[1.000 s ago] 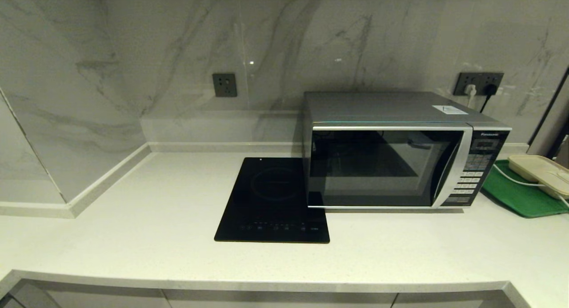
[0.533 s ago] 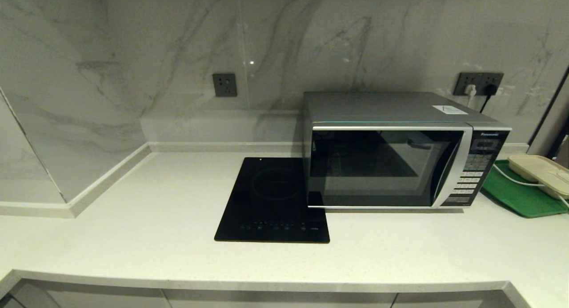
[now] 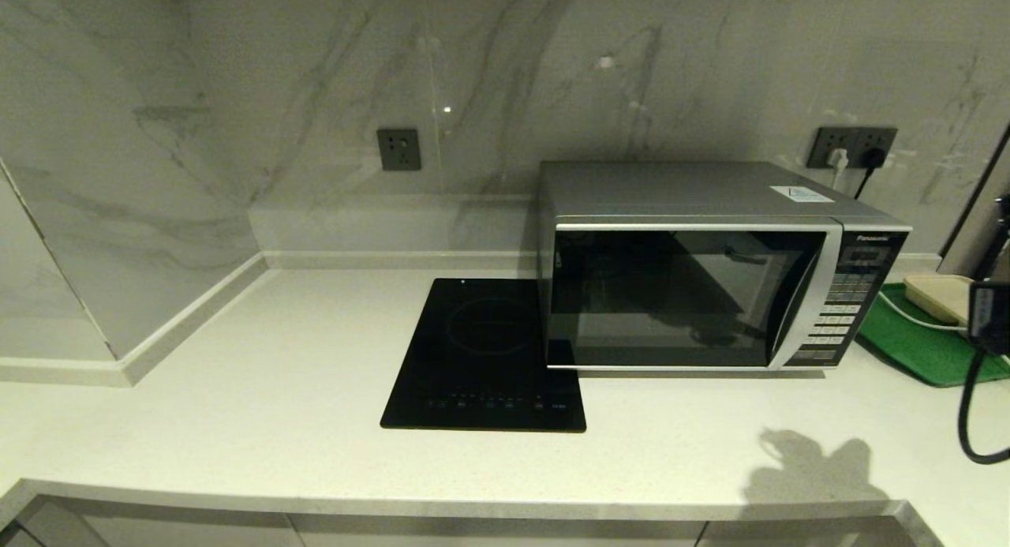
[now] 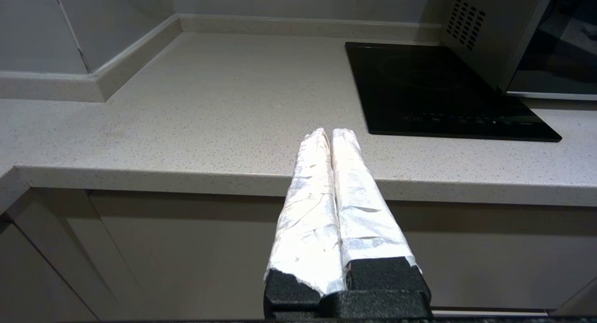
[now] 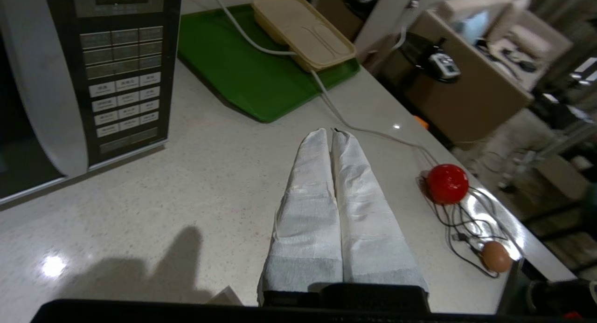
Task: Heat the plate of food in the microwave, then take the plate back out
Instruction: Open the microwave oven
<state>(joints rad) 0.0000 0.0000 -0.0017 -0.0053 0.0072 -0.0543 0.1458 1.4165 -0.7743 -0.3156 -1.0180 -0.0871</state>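
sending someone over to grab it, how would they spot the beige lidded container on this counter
Find the big silver microwave on the pale counter; just past its keypad side lies a green tray. The beige lidded container sits on that tray's far end, with a white cable running past it. It is the only flat, rectangular, cream-coloured box there, unlike the round red ball nearer the counter edge.

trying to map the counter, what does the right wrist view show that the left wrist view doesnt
Only the right wrist view: the shut right pincer, microwave keypad, green tray, beige container, red ball.

Only the left wrist view: the shut left pincer, black hob, and the cabinet fronts.

Both: the microwave and the speckled countertop.
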